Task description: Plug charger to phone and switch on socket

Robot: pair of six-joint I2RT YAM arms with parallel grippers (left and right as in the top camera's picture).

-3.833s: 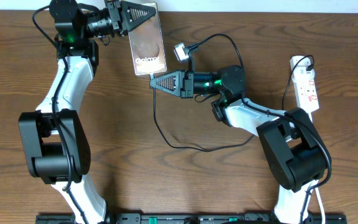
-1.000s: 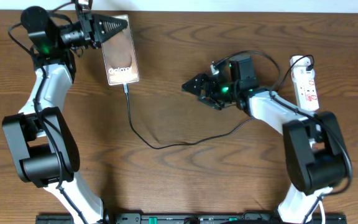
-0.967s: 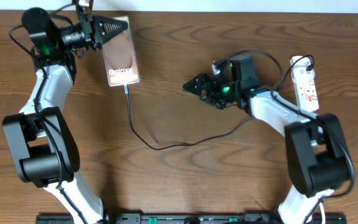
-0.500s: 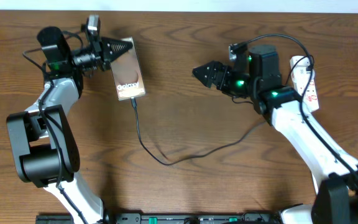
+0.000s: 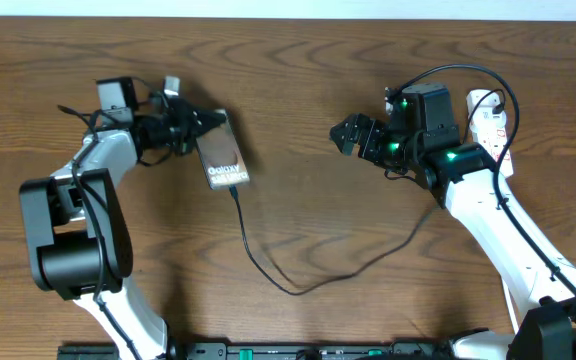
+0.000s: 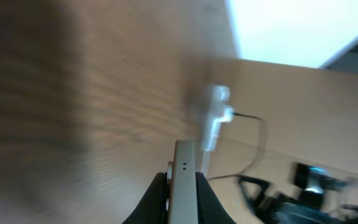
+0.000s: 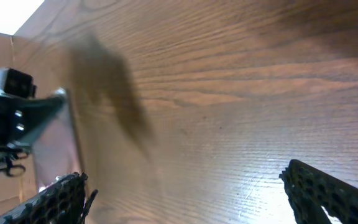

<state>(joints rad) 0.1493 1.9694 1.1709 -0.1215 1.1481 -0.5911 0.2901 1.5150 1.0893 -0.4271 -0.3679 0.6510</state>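
Overhead, a brown wood-grain table (image 5: 298, 70) is seen in part, with wide bare room across the middle and along the far edge. The left gripper (image 5: 208, 127) is clamped on the upper end of the dark flat rectangular smartphone (image 5: 225, 162), which is found left of centre. Its long axis runs from upper left to lower right, with the cabled end pointed toward the near right. The white elongated power strip (image 5: 484, 108) is set at the far right, partly covered by the right arm. The long thin black charger cable (image 5: 298, 288) is looped from the smartphone's lower end, met there by the small black plug tip (image 5: 234, 192), across the near middle toward the right arm. The right gripper (image 5: 340, 136) is held right of centre, well apart from the smartphone, with its jaws wide apart and nothing between them.

Only from the left wrist is the smartphone (image 6: 183, 180) seen edge-on, pinched between the jaws; everything beyond is blurred. Only from the right wrist are the textured fingers (image 7: 319, 186) shown spread to both lower corners.
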